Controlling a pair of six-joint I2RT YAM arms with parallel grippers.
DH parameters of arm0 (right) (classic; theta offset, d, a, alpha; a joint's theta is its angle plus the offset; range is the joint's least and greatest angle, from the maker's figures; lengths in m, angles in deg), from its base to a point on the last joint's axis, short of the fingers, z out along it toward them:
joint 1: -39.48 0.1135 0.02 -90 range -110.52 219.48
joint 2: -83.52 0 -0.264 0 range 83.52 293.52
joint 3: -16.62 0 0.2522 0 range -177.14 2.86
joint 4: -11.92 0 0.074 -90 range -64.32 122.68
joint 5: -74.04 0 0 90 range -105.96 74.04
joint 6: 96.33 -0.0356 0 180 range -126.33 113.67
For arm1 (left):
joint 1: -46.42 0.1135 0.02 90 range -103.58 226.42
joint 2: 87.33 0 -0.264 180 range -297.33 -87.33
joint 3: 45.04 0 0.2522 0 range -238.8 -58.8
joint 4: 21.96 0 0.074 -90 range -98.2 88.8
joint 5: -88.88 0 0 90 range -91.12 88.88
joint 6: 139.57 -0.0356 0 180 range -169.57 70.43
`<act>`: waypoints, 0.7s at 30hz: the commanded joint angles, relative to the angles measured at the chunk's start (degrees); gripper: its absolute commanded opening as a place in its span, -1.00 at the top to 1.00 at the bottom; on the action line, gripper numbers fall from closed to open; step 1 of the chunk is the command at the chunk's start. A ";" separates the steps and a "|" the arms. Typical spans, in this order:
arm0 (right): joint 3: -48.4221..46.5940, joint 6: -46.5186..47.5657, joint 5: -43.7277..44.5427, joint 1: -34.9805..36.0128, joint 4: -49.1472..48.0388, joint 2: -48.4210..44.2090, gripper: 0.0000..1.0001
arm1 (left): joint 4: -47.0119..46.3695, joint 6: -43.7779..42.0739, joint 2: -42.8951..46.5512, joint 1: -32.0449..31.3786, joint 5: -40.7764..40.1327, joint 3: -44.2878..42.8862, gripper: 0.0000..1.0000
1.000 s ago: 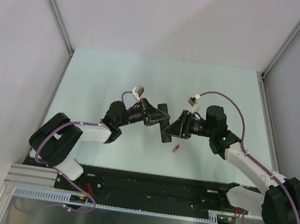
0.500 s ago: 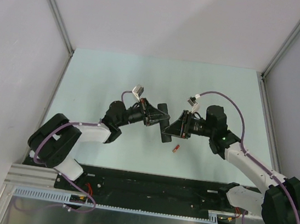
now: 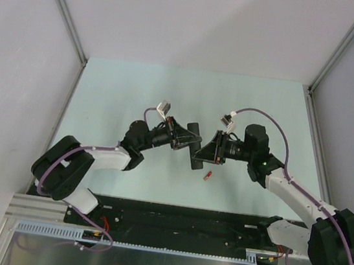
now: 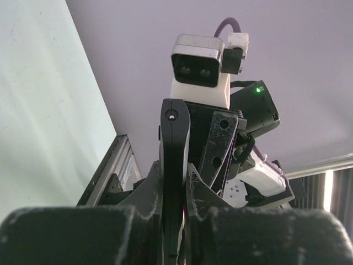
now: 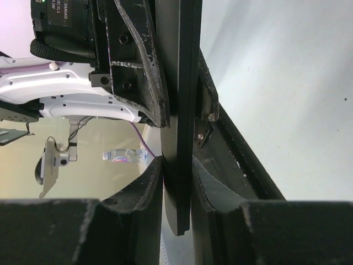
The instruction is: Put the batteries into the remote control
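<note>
The remote control (image 3: 194, 146) is a slim black bar held in the air over the middle of the table, between my two grippers. My left gripper (image 3: 185, 141) is shut on its upper part, and my right gripper (image 3: 202, 152) is shut on its lower part. In the left wrist view the remote (image 4: 175, 160) stands edge-on between the closed fingers of that gripper (image 4: 175, 201). In the right wrist view the remote (image 5: 178, 83) is likewise clamped by the gripper (image 5: 176, 182). The red-orange battery (image 3: 208, 175) lies on the table just below the right gripper. The blue battery is not in view.
The pale green table (image 3: 117, 92) is bounded by grey walls with metal rails on the left (image 3: 62, 9) and right (image 3: 345, 47). A black base strip (image 3: 179, 218) runs along the near edge by the arm bases.
The left arm has shifted very slightly. Both grippers hold the remote in the same place, and the red-orange battery has not moved.
</note>
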 commanded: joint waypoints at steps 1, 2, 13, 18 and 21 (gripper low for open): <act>0.29 0.07 1.97 -0.44 -5.58 1.63 0.77 | -2.40 1.55 3.13 -5.26 2.90 -0.69 1.00; 0.29 -0.01 1.89 -0.53 -5.84 1.81 0.77 | -2.40 1.55 3.13 -5.61 2.99 -0.51 1.00; -0.41 -0.89 0.83 -3.26 -7.25 1.81 0.79 | -1.97 1.46 5.15 -8.07 3.78 1.77 1.00; -1.20 -0.81 0.57 -3.79 -7.25 2.16 0.80 | -1.00 0.67 6.21 -8.69 4.48 2.91 1.00; -1.99 -0.81 0.48 -4.05 -7.08 2.51 0.81 | -0.38 0.32 6.65 -9.04 4.83 3.44 1.00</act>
